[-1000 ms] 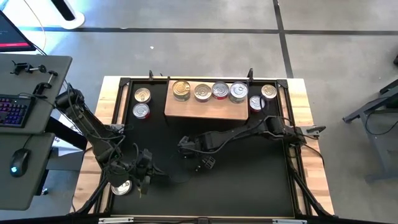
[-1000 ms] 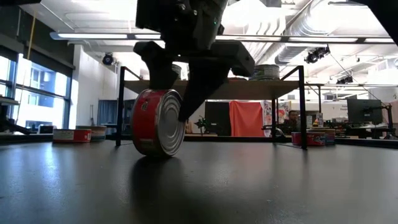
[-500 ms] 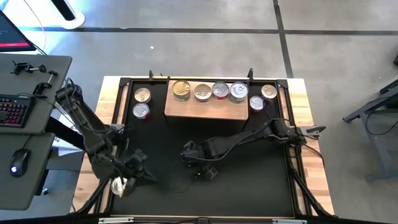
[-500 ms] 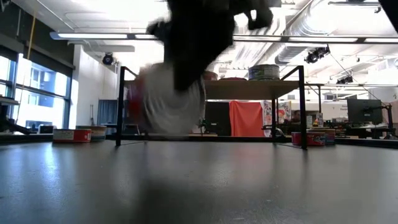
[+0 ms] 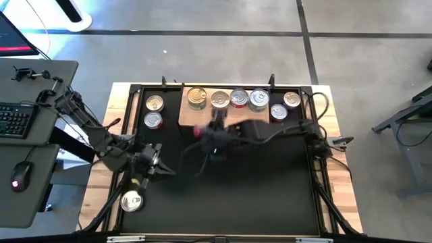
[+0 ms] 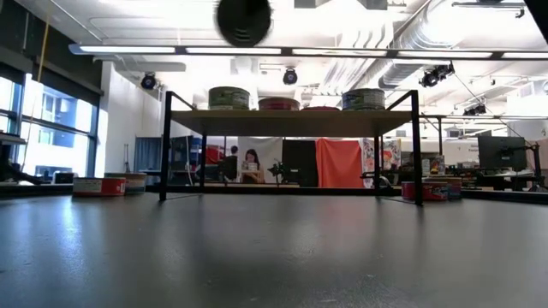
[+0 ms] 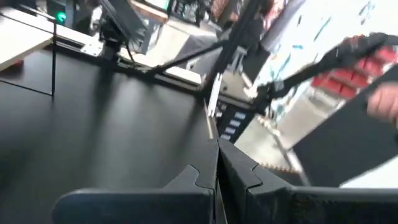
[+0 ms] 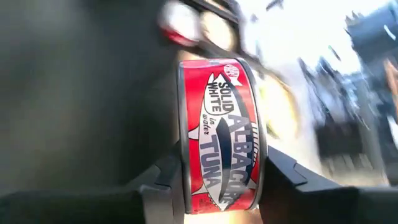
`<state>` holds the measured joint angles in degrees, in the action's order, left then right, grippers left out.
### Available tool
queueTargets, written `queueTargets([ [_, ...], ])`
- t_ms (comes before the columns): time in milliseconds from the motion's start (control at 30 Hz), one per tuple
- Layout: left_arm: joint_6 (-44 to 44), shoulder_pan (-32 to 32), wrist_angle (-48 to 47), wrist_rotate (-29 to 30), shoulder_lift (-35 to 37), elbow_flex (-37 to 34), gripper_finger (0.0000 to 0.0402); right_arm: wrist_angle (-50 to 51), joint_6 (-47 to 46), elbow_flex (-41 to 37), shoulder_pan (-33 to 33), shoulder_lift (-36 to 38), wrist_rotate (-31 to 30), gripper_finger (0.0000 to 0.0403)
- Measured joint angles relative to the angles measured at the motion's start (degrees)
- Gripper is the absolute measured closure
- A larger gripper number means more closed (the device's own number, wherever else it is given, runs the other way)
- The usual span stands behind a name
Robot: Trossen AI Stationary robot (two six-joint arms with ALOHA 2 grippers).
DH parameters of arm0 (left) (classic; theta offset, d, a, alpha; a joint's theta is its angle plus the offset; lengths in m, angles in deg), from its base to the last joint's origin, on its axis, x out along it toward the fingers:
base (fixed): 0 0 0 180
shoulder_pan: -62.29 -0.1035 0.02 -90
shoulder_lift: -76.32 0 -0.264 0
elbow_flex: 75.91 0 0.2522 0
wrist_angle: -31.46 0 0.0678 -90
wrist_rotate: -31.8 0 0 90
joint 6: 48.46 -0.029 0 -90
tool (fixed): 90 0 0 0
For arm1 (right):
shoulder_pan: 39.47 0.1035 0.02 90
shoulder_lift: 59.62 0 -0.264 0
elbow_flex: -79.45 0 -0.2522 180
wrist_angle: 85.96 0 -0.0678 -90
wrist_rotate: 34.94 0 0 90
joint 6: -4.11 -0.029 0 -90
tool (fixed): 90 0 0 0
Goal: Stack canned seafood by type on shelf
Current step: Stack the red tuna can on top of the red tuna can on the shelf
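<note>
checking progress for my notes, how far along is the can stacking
Partly done. Four cans sit in a row on the shelf. The right gripper grips a red albacore tuna can just in front of it. Two cans each side and one by the shut left gripper remain on the mat.

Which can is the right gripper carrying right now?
Start at the wooden shelf at the far side of the black mat. Just in front of it the right gripper is shut on a red-sided can. It alone is off every surface, and its label reads solid white albacore tuna.
</note>
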<state>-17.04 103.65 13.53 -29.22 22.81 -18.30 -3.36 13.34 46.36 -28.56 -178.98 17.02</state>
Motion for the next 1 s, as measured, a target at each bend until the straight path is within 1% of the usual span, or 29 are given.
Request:
queueTargets([
  [100, -2.1, -3.5, -1.2, -6.3, -0.4, 0.0, 0.0401, 3.6, -6.4, -1.3, -3.3, 2.7, -4.1, 0.0285],
  [200, -4.9, -6.9, -1.3, -12.3, -1.5, 0.0, 0.0401, 10.1, -11.8, -1.2, -6.4, 3.8, -11.0, 0.0285],
  [267, -6.5, -8.9, -1.3, -14.1, -2.3, 0.0, 0.0401, 14.7, -14.0, -1.1, -8.6, 3.9, -14.0, 0.0285],
  [333, -7.5, -10.7, -1.1, -14.3, -3.2, 0.0, 0.0401, 19.1, -16.1, -1.5, -11.0, 3.9, -13.4, 0.0285],
  [400, -7.6, -12.2, -1.2, -14.4, -4.2, 0.0, 0.0401, 19.9, -16.8, -3.4, -13.2, 4.0, -12.5, 0.0285],
  [533, -5.8, -14.5, -0.4, -14.3, -6.3, 0.0, 0.0401, 18.5, -12.6, -7.6, -16.4, 3.8, -12.5, 0.0285],
  [600, -3.6, -14.9, -0.2, -14.3, -7.2, 0.0, 0.0401, 16.2, -9.3, -10.1, -17.5, 3.9, -12.4, 0.0285],
  [700, -0.5, -15.2, -0.2, -14.3, -8.6, 0.0, 0.0401, 15.5, -5.8, -13.8, -18.7, 3.9, -12.8, 0.0285],
  [833, 0.0, -15.2, 1.7, -14.3, -10.5, 0.0, 0.0401, 12.3, -1.1, -17.5, -19.3, 3.9, -13.9, 0.0285],
  [1000, 0.0, -15.1, 6.2, -13.7, -12.6, 0.0, 0.0401, 8.5, 3.3, -19.7, -20.1, 3.9, -14.7, 0.0285],
])
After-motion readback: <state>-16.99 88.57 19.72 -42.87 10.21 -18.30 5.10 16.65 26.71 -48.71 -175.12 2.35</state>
